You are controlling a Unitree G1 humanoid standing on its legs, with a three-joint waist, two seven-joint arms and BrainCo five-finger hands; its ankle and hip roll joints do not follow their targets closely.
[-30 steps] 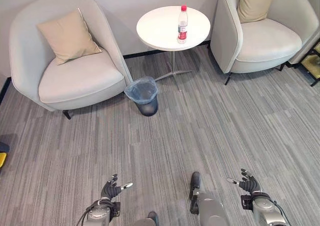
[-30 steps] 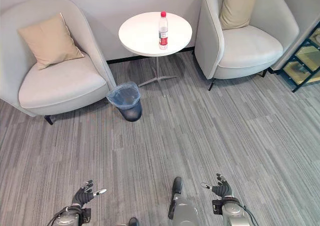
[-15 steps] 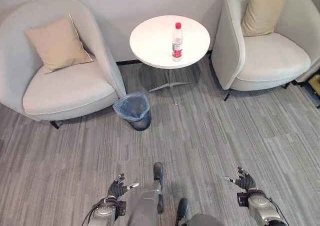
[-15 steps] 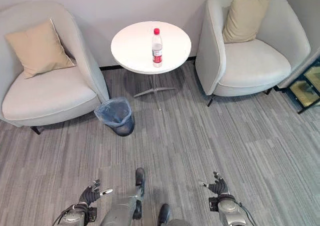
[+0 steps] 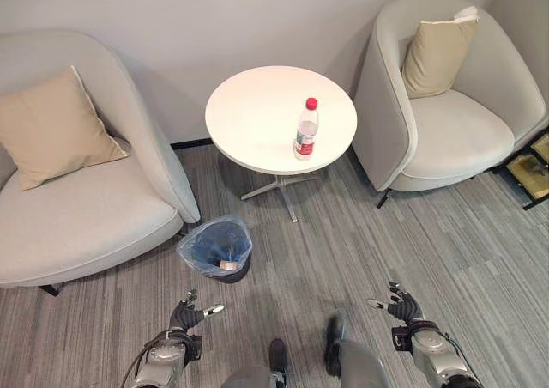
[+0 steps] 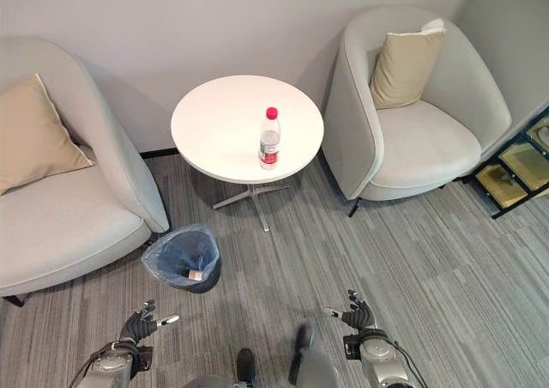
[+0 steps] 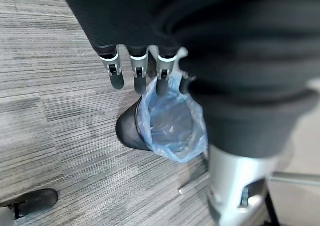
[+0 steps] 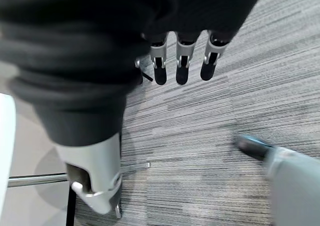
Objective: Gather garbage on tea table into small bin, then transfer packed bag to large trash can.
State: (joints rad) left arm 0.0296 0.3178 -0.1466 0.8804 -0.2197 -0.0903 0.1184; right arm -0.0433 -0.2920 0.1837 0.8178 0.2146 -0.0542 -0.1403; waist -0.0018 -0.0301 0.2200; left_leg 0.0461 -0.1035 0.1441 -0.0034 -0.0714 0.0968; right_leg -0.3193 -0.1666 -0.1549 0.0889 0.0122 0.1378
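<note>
A clear plastic bottle [image 5: 305, 130] with a red cap and label stands upright on the round white tea table [image 5: 253, 113], toward its right side. The small dark bin [image 5: 197, 244], lined with a blue bag, sits on the carpet left of the table's foot, with a small piece of rubbish [image 5: 228, 265] inside. My left hand [image 5: 190, 313] hangs low just in front of the bin, fingers relaxed and holding nothing; the left wrist view looks past its fingers [image 7: 136, 71] into the bin [image 7: 170, 123]. My right hand [image 5: 401, 306] is low at the right, open and empty, with its fingers [image 8: 182, 66] over bare carpet.
A pale armchair [image 5: 77, 212] with a beige cushion stands left of the table, close to the bin. A second armchair [image 5: 450, 130] with a cushion stands to the right. A low dark shelf [image 5: 533, 160] is at the far right edge. Grey striped carpet lies between me and the table.
The camera has moved closer to the table, so table, chairs and bin now sit lower and larger in view. Both hands stay low and open.
</note>
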